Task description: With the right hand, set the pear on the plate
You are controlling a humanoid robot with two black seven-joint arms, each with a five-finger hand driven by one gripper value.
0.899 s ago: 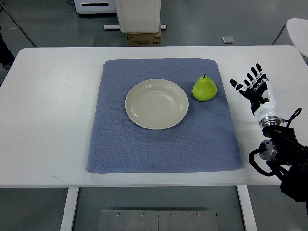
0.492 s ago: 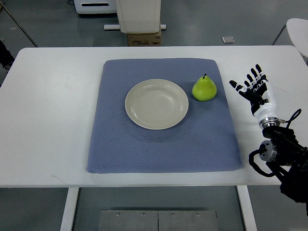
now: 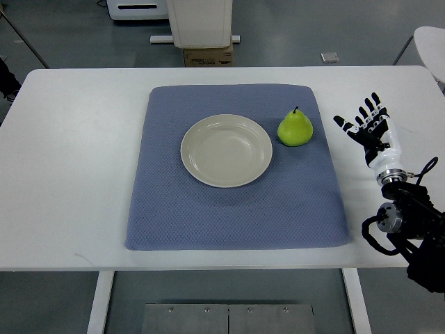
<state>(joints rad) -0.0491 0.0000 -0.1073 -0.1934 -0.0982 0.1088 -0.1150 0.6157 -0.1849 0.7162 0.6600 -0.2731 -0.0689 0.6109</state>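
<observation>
Top view shows the right hand (image 3: 372,132) nearly where it was a second ago, drifted slightly rightward, fingers spread and empty. Pear (image 3: 295,128) sits on the mat (image 3: 236,209) beside the plate (image 3: 227,150); reach not begun.

Bright even overhead light, soft faint shadows, sharp focus, mild glare on table (image 3: 83,160).
</observation>
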